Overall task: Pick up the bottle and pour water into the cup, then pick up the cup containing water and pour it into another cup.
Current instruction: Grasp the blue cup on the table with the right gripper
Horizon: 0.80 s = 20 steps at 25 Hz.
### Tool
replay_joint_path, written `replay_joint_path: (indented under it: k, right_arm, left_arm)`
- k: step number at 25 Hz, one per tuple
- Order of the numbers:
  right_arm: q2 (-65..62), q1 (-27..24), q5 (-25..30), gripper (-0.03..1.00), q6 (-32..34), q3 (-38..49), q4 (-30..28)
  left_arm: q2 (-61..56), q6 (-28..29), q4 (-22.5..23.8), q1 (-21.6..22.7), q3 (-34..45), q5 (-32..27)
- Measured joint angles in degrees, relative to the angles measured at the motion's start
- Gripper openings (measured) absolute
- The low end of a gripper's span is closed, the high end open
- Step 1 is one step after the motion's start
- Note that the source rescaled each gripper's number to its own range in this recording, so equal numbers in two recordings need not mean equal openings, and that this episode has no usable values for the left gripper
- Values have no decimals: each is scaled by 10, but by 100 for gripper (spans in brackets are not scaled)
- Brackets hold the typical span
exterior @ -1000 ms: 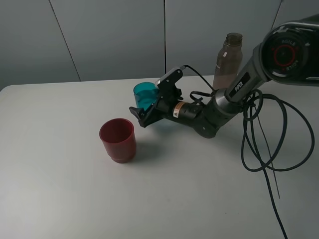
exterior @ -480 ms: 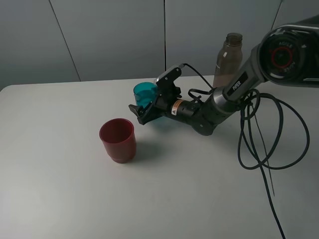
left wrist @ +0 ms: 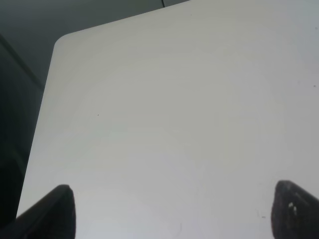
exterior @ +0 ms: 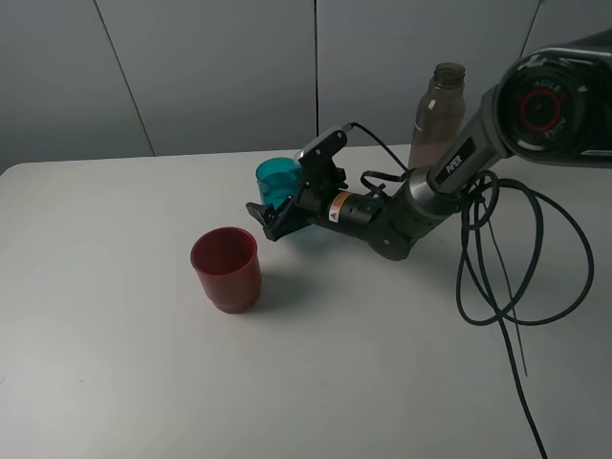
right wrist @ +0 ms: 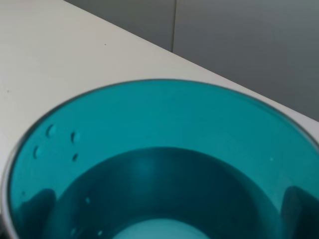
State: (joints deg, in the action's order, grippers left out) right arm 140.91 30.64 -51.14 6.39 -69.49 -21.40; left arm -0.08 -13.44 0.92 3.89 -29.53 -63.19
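Two grippers, both spread wide: right gripper straddles the upright cup, left gripper hangs over the counter. Red cup at the cup's 7 o'clock, bottle at 2 o'clock.

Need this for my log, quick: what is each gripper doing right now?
Left gripper: open, empty.
Right gripper: open, fingers either side of the teal cup, not closed on it.

1. The right gripper has crept a shade further in around the teal cup — a tiny nudge.
2. The elbow has slid slightly toward the cups.
3. The black cable loop has swung a little inward, following the arm.
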Motion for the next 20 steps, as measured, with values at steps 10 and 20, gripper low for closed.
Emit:
replay_joint_path:
  k: [10,20]
  right_arm:
    - [6,0,0,100,0,-2,-19]
    - [29,4,4,100,26,-36,-23]
  left_arm:
    - [0,0,0,0,0,0]
    - [0,0,0,0,0,0]
